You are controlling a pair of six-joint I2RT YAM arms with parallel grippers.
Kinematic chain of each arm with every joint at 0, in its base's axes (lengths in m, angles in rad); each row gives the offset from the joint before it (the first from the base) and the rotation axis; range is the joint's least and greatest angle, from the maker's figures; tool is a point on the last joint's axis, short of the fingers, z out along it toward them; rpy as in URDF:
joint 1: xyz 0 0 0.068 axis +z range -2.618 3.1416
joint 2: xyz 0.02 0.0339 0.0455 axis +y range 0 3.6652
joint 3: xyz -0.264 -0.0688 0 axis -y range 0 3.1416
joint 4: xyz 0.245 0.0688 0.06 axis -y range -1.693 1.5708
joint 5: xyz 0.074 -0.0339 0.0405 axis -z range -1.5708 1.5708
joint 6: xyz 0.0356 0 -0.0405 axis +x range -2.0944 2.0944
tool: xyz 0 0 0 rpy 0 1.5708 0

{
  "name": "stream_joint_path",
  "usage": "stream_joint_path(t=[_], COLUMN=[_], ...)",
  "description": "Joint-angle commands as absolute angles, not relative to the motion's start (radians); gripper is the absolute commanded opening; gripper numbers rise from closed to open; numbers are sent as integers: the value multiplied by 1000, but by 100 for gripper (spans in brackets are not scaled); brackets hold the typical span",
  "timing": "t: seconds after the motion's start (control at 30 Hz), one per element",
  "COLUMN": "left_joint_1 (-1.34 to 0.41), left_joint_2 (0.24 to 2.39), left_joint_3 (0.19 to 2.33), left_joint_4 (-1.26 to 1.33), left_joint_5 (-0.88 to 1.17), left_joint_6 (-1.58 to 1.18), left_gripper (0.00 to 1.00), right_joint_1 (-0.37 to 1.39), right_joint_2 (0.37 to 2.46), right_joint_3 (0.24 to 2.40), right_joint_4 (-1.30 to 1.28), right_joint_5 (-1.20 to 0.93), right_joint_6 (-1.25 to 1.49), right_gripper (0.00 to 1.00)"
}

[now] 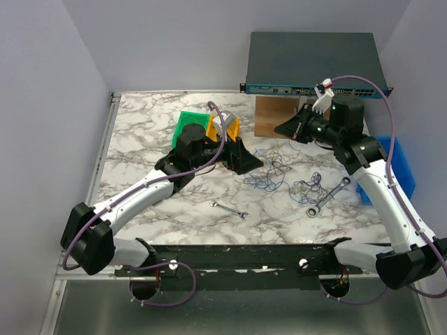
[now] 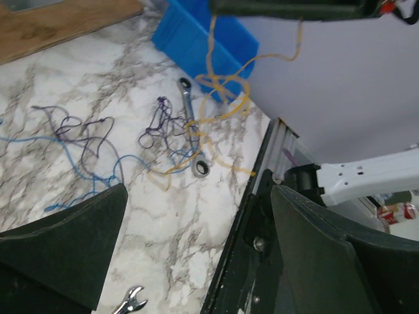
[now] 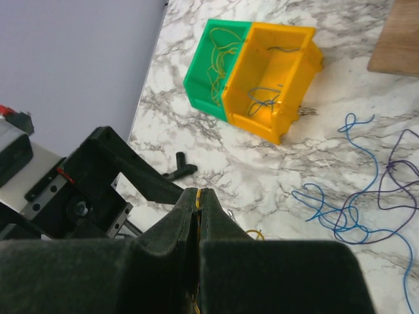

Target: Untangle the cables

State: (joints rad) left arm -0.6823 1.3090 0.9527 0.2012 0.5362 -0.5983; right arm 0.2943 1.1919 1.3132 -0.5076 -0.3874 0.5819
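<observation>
Pinched flat between the clenched fingers of the right gripper, a yellow wire hangs down toward the table, while the left gripper hovers with its fingers spread and nothing between them. Other cables (blue and purple threads) lie loose on the marble table. In the overhead view they are at about 3 o'clock from the left gripper and 6 o'clock from the right one. In the left wrist view the yellow strand loops down across a ring wrench at 12 o'clock from the open fingers, right beside a purple knot. Done well, the lift would probably go slow and straight up, with the left gripper pinning the purple knot so the strand slides out rather than dragging wrench and tangle along. Whether the yellow wire is knotted into the purple threads or only laid over them cannot be made out. Its far end is lost near the table edge, and overhead the threads are too fine to follow.
</observation>
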Motion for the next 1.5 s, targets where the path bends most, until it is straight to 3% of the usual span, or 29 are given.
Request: stream_joint_path(t=[0.0, 0.1, 0.7, 0.87, 1.0, 1.07, 1.1, 1.13, 1.2, 1.27, 1.33, 1.37, 1.47], left_joint_1=[-693, -707, -825, -842, -854, -856, -857, -857, -857, -856, -847, -839, -809], left_joint_2=[1366, 1394, 1581, 1603, 1622, 1627, 1629, 1630, 1624, 1611, 1591, 1579, 1549], left_joint_3=[1029, 1056, 1245, 1232, 1237, 1242, 1245, 1249, 1253, 1248, 1231, 1221, 1207], left_joint_4=[278, 310, 203, 248, 285, 297, 304, 305, 294, 260, 232, 210, 108], left_joint_5=[676, 694, 509, 432, 376, 357, 361, 359, 363, 356, 366, 378, 401], left_joint_6=[-631, -640, -515, -508, -507, -518, -518, -518, -514, -509, -506, -509, -521], left_gripper=[91, 85, 88, 79, 53, 49, 42, 32, 1, 0, 0, 0, 0], right_joint_1=[345, 374, 431, 431, 431, 431, 431, 431, 430, 431, 430, 431, 431], right_joint_2=[1180, 1182, 1201, 1195, 1179, 1173, 1170, 1166, 1153, 1137, 1121, 1114, 1103], right_joint_3=[1283, 1278, 1281, 1273, 1249, 1242, 1240, 1237, 1231, 1228, 1223, 1221, 1205], right_joint_4=[-455, -446, -375, -358, -332, -328, -330, -331, -341, -362, -383, -393, -417], right_joint_5=[-393, -376, -354, -339, -331, -327, -323, -316, -286, -234, -188, -163, -110], right_joint_6=[579, 586, 711, 763, 805, 816, 819, 819, 811, 784, 750, 733, 694], right_gripper=[1, 1, 1, 1, 1, 1, 1, 1, 1, 9, 31, 47, 68])
